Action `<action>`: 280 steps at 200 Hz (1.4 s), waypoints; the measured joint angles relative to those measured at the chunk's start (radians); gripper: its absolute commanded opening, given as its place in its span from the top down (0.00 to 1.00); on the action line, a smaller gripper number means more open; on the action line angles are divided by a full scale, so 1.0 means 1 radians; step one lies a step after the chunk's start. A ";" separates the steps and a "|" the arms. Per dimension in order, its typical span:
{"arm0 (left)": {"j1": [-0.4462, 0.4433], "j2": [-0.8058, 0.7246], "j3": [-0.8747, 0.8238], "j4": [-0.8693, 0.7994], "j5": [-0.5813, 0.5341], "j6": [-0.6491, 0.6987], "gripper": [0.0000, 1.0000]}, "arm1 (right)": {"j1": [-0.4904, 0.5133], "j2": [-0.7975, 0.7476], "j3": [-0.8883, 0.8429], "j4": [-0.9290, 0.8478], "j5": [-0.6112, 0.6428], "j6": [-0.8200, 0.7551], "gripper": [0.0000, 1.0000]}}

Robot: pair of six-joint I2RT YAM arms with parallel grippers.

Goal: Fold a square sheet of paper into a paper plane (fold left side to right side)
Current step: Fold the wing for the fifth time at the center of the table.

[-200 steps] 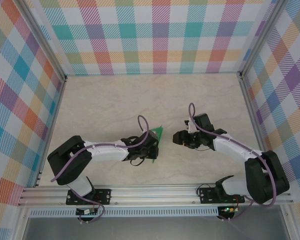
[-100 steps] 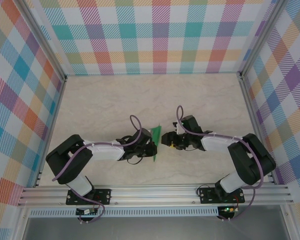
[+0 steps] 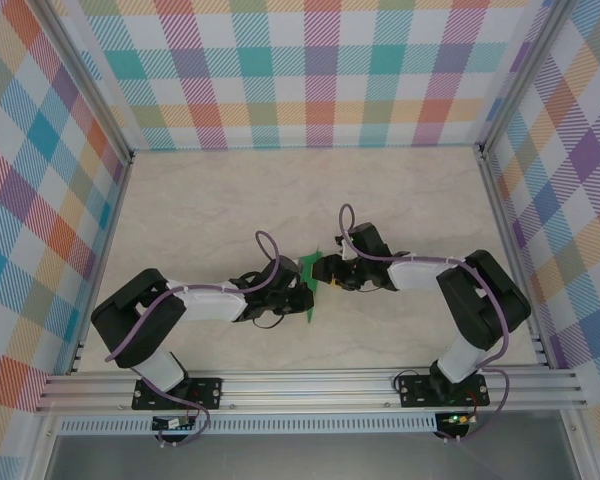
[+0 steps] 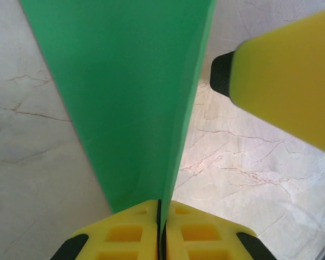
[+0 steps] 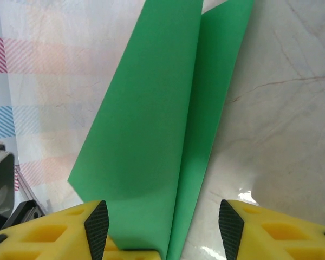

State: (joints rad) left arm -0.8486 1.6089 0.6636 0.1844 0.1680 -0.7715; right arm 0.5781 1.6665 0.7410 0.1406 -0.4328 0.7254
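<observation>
The bright-green sheet of paper (image 3: 311,268), folded into narrow layers, stands on edge above the table's middle. My left gripper (image 3: 302,293) is shut on its lower end; in the left wrist view the paper (image 4: 135,97) rises from between the closed yellow pads of that gripper (image 4: 162,208). My right gripper (image 3: 326,272) meets the paper from the right and is open. In the right wrist view the folded paper (image 5: 162,119) lies between its spread fingers (image 5: 96,230), the gripper (image 5: 163,227) not closed on it. Both right fingers show beside the paper.
A marble-patterned tabletop (image 3: 220,210) lies under both arms. Plaid walls (image 3: 310,70) close the back and both sides. An aluminium rail (image 3: 310,385) carrying the arm bases runs along the near edge.
My right gripper has moved left across the table until its open fingers straddle the green paper. The left gripper has kept its hold, shifting slightly.
</observation>
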 measured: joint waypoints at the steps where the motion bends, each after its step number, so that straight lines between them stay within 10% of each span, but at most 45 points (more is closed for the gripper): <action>1: 0.000 0.000 0.000 0.000 0.000 0.000 0.90 | 0.000 0.002 0.001 0.000 0.001 0.000 0.42; 280: 0.008 -0.003 -0.007 0.009 0.019 -0.029 0.72 | 0.032 0.134 0.174 -0.188 0.066 0.000 0.54</action>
State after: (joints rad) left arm -0.8410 1.6062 0.6567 0.1932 0.1867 -0.8009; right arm 0.6106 1.8008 0.9146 -0.0479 -0.3668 0.7258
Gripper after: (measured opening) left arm 0.260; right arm 0.456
